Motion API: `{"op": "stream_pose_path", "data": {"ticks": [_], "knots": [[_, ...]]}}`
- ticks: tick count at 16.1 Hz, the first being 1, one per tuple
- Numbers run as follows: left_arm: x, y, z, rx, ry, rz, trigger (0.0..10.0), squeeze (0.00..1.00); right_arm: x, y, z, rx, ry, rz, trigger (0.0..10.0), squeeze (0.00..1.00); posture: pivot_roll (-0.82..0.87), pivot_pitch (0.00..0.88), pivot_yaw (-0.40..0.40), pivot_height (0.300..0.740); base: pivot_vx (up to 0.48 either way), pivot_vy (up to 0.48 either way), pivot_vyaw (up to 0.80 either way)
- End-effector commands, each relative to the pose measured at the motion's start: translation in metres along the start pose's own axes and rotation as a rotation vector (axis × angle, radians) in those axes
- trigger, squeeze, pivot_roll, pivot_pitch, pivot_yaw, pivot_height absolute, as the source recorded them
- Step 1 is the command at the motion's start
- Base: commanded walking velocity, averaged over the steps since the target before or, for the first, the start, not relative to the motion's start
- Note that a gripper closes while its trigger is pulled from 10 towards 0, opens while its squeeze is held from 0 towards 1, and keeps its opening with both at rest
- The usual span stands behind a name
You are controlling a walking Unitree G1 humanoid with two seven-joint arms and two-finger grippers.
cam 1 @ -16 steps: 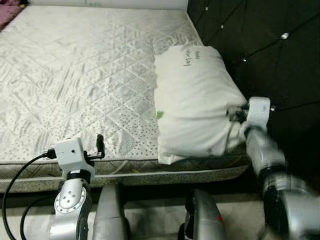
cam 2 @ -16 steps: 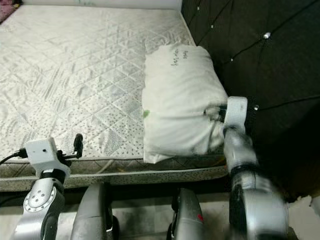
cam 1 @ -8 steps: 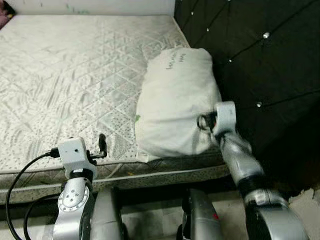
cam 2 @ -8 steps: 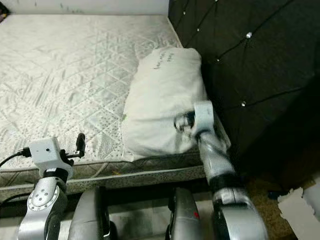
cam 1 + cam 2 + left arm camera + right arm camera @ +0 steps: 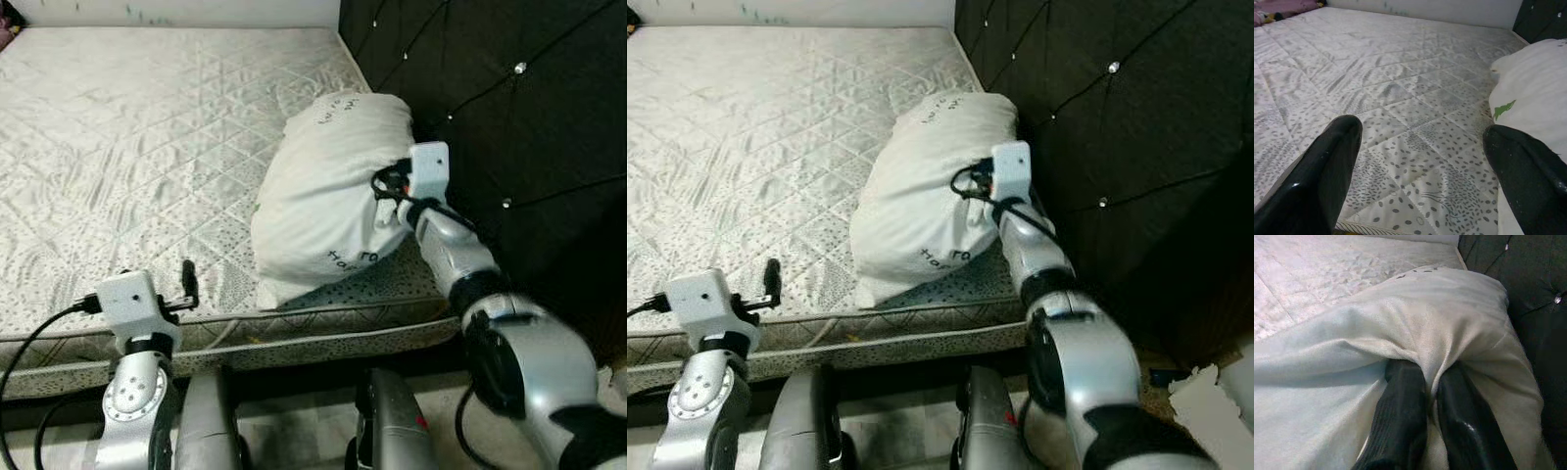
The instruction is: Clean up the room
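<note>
Pillow point(image 5: 328, 201): white, at the mattress point(image 5: 147, 147) corner beside the dark headboard point(image 5: 509, 117), its near end raised off the mattress.

Risk: grip is only a pinched fold of fabric; it may slip free, or the case may slide off the filling.

Right gripper point(image 5: 1430, 396): clenched on that fold, arm reaching forward.

Left gripper point(image 5: 1420, 166): fingers spread, low over the mattress edge.

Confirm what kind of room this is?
Most likely a bedroom: a bare quilted mattress, a dark tufted headboard beside it, and a white pillow pinched by the right hand.
</note>
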State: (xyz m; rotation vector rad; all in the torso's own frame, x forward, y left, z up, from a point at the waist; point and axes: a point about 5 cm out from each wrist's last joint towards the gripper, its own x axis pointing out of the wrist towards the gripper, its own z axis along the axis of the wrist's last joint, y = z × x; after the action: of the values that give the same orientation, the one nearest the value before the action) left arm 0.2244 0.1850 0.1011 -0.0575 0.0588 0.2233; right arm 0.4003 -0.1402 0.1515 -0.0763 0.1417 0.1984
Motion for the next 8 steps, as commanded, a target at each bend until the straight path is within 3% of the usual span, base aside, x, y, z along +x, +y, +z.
{"op": "stream_pose_path", "data": {"ticks": [1,8], "knots": [[-0.0009,0.0,0.0034,-0.002,-0.006,0.007,10.0,0.0,0.0063,0.0002,0.0302,-0.066,-0.058,-0.014,0.0,0.0,0.07,0.041,-0.057,0.597,0.0,0.0,0.0],[-0.0012,0.0001,0.0037,-0.002,-0.007,0.007,10.0,0.0,0.0067,0.0,0.032,-0.068,-0.058,-0.018,0.0,0.0,0.08,0.046,-0.06,0.597,0.0,0.0,0.0]]}}
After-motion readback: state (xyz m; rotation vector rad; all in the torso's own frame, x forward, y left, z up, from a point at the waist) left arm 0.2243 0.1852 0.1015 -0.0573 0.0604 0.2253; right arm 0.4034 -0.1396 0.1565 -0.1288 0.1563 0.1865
